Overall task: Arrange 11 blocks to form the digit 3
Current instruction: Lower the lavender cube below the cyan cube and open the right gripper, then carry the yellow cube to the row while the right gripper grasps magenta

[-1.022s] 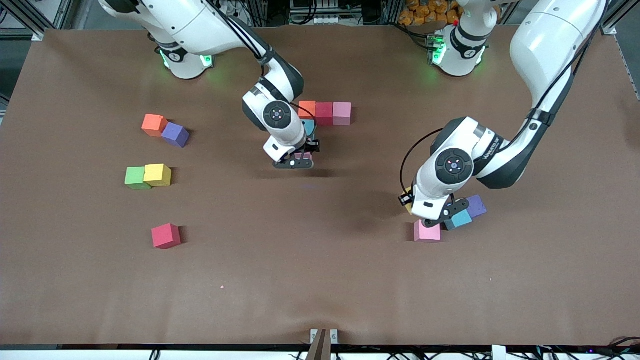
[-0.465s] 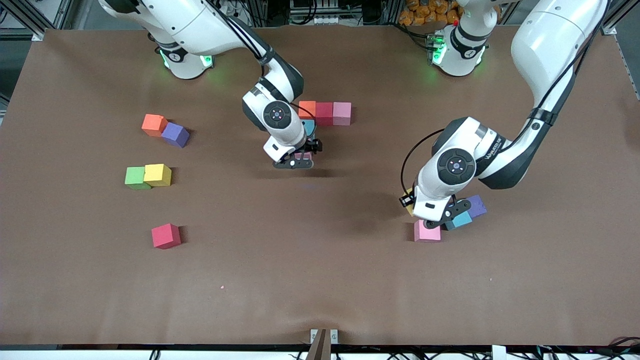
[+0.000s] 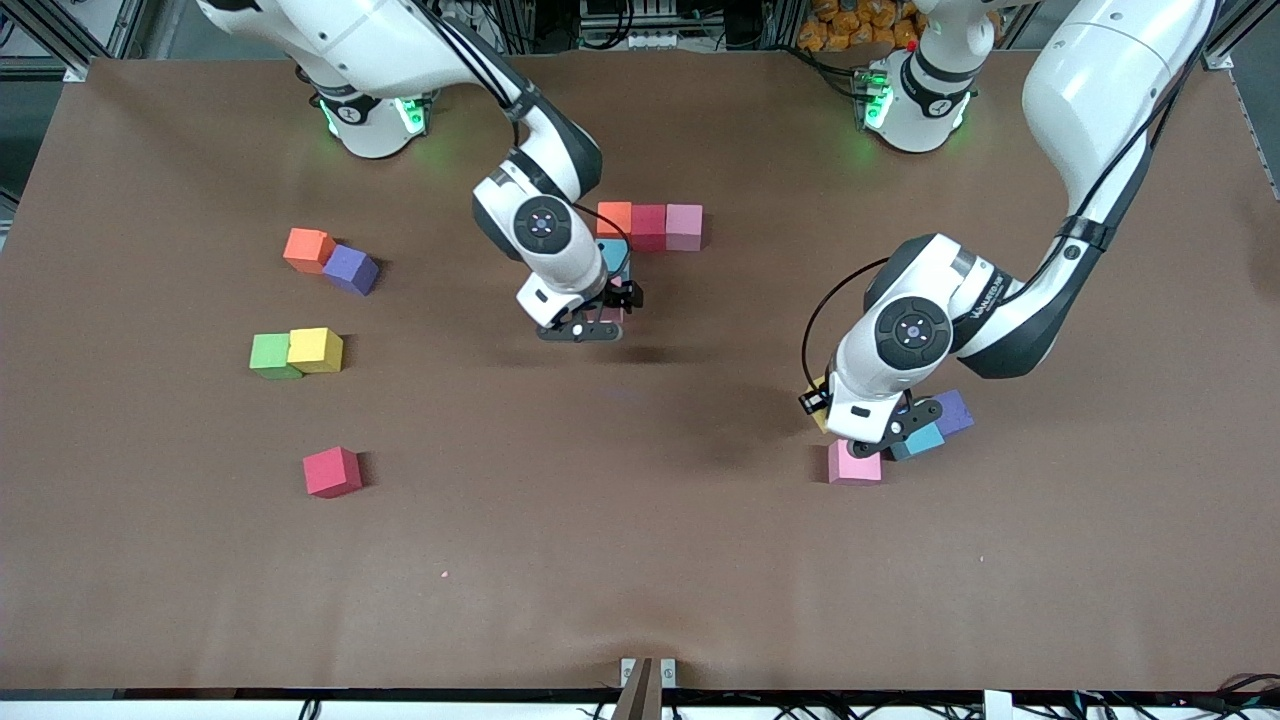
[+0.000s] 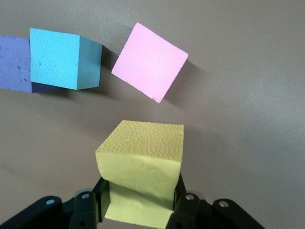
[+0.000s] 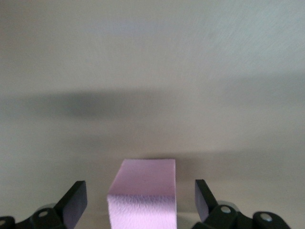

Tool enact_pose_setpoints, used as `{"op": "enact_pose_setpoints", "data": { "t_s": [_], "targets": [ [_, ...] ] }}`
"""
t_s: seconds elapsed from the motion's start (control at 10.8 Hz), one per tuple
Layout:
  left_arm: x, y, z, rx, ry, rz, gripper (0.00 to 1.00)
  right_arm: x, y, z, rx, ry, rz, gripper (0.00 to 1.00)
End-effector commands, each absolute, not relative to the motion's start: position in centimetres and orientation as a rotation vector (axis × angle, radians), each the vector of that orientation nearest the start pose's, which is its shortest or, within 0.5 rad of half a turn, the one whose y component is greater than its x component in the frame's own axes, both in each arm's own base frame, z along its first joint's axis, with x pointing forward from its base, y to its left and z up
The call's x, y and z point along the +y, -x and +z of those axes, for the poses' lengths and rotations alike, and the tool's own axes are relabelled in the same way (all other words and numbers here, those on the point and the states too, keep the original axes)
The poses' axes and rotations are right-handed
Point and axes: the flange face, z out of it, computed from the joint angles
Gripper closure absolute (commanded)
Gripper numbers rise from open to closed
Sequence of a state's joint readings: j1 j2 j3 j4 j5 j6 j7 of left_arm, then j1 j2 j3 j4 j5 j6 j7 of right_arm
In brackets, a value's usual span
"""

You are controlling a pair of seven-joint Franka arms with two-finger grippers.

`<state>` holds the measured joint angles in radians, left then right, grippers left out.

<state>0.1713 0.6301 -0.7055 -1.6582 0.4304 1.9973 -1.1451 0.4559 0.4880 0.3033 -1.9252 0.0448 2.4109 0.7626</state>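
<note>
My left gripper (image 4: 139,195) is shut on a yellow block (image 4: 140,157), held well above the table beside a pink block (image 3: 855,463), a blue block (image 3: 918,440) and a purple block (image 3: 953,410). My right gripper (image 3: 580,328) is open, its fingers standing clear on both sides of another pink block (image 5: 145,176) that rests on the table. Close by lie a row of orange (image 3: 614,218), red (image 3: 648,225) and pink (image 3: 684,225) blocks, with a blue block (image 3: 615,255) against the orange one, half hidden by the right hand.
Toward the right arm's end of the table lie an orange block (image 3: 307,249) touching a purple one (image 3: 350,269), a green cube (image 3: 270,355) touching a yellow block (image 3: 316,349), and a lone red block (image 3: 332,471).
The right gripper has opened off the pink block and its hand has shifted slightly toward its own base. The left gripper has barely moved with the yellow block.
</note>
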Motion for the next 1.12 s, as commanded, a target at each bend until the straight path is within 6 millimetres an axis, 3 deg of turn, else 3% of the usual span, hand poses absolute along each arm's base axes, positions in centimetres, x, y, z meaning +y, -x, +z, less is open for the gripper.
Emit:
{"op": "enact_pose_setpoints", "data": {
  "t_s": [0.0, 0.19, 0.28, 0.46, 0.65, 0.84, 1.02],
  "targets": [
    [-26.3, -60.6, 30.9, -0.732, 2.965, 0.148, 0.63, 39.5, -48.6, 30.4, 0.109, 2.958, 0.123, 0.00],
    [-26.3, -60.5, 31.1, -0.742, 2.963, 0.145, 0.62, 32.9, -52.4, 31.0, 0.040, 2.985, 0.153, 0.00],
    [-26.5, -60.1, 30.8, -0.747, 2.956, 0.156, 0.62, 28.0, -54.8, 30.3, -0.038, 2.988, 0.175, 0.00],
    [-27.5, -59.4, 30.9, -0.748, 2.959, 0.166, 0.63, 20.1, -59.3, 29.7, -0.180, 2.974, 0.159, 0.00],
    [-28.9, -58.5, 30.9, -0.775, 2.951, 0.173, 0.63, 15.4, -64.2, 29.5, -0.358, 3.068, 0.283, 0.00],
    [-32.6, -56.2, 29.9, -0.861, 2.909, 0.186, 0.63, 12.3, -66.0, 29.8, -0.430, 3.101, 0.317, 0.00],
    [-34.2, -54.6, 28.7, -0.981, 2.864, 0.189, 0.62, 9.0, -68.4, 28.8, -0.547, 3.054, 0.251, 0.00]
  ]
}}
